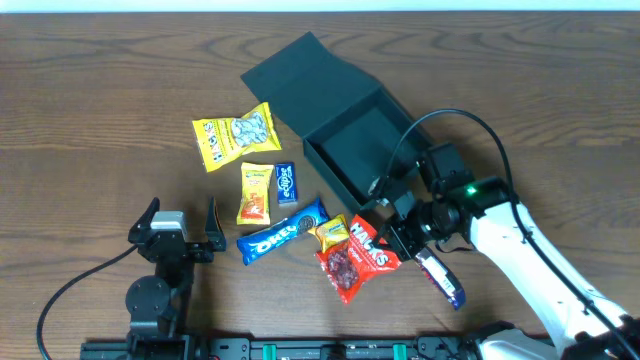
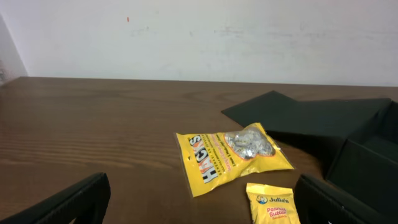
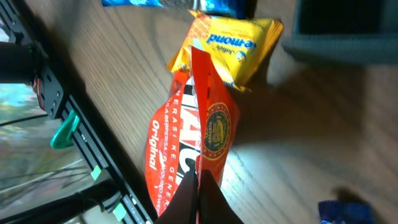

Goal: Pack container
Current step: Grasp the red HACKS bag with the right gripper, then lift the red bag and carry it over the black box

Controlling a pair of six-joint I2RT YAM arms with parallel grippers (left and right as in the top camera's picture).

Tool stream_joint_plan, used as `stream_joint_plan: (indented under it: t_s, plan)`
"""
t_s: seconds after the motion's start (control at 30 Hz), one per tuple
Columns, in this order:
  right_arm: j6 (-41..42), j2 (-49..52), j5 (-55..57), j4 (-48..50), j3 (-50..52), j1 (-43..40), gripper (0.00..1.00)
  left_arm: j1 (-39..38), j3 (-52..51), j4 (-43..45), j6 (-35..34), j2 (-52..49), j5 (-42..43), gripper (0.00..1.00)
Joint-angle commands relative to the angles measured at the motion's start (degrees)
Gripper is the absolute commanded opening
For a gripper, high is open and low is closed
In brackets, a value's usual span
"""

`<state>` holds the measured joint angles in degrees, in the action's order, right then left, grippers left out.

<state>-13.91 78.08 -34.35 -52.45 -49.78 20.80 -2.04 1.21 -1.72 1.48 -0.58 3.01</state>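
Brown wood table (image 1: 90, 110), snack packets (image 1: 268, 190) strewn across the middle. Right gripper (image 3: 198, 186) pinched shut on an edge of a red packet (image 3: 186, 124), just before the open container (image 1: 355, 135) near the middle. Left gripper (image 1: 181, 212) spread wide, empty, left of the packets.

Brown wood grain covers the table (image 1: 90, 90). The container (image 1: 300, 75) is matte teal-black. One Hacks packet (image 1: 235, 137) is yellow with black lettering, the peanut-butter packet (image 1: 255, 192) yellow and orange, the Oreo packet (image 1: 281, 234) blue with white letters, the red packet (image 1: 355, 257) red with white lettering and a gold seal.
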Motion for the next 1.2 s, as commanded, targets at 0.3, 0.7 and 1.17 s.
stream_joint_plan:
  t_s: [0.3,0.7,1.17]
  plan:
    - [-7.15,-0.72,1.57,-3.80,-15.52,2.91,0.01,-0.13,-0.98,-2.54,-0.22,0.37,-0.61,0.95]
    - [-18.14,-0.70,5.90,-8.96,-26.21,2.86,0.01,-0.13,-0.98,-2.51,-0.22,0.37,-0.61,0.95]
    - [-31.85,10.14,7.15,-13.51,-41.40,-2.62,0.01,-0.13,-0.98,-2.54,-0.22,0.37,-0.61,0.95]
